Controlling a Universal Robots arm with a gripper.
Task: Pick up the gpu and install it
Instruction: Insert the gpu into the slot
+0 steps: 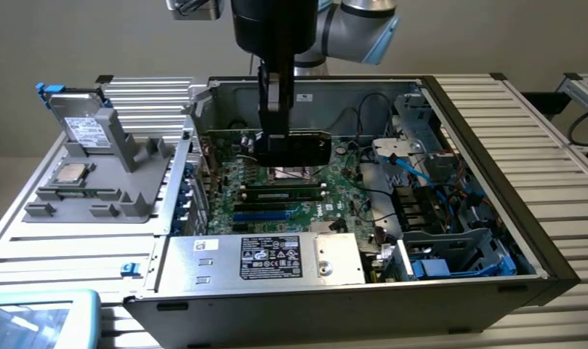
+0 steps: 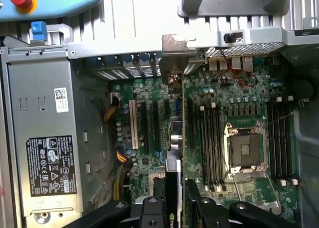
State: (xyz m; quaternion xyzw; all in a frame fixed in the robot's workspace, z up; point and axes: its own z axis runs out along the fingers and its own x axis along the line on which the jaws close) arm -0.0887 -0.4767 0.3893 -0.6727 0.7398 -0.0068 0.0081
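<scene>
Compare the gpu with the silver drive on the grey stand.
Place: the gpu stands on edge over the motherboard inside the open case, gripped by the end effector; the drive leans in the grey stand outside it, free. Look: the gpu shows a dark face; the drive is silver with a white label and blue tabs. Both are flat, rectangular computer parts.

Surroundings: open black metal computer case (image 1: 323, 318) lying on slatted aluminium table (image 1: 536, 123).
Inside the case: green motherboard (image 1: 226, 190) with metal-framed processor socket (image 2: 246, 151); silver boxy power supply (image 1: 264, 258) with black-and-white label. At the exterior view's left, grey plastic fixture (image 1: 119, 156) carries silver white-labelled drive with blue tabs (image 1: 81, 127), standing tilted, and square silver processor chip (image 1: 70, 172), lying flat.
</scene>
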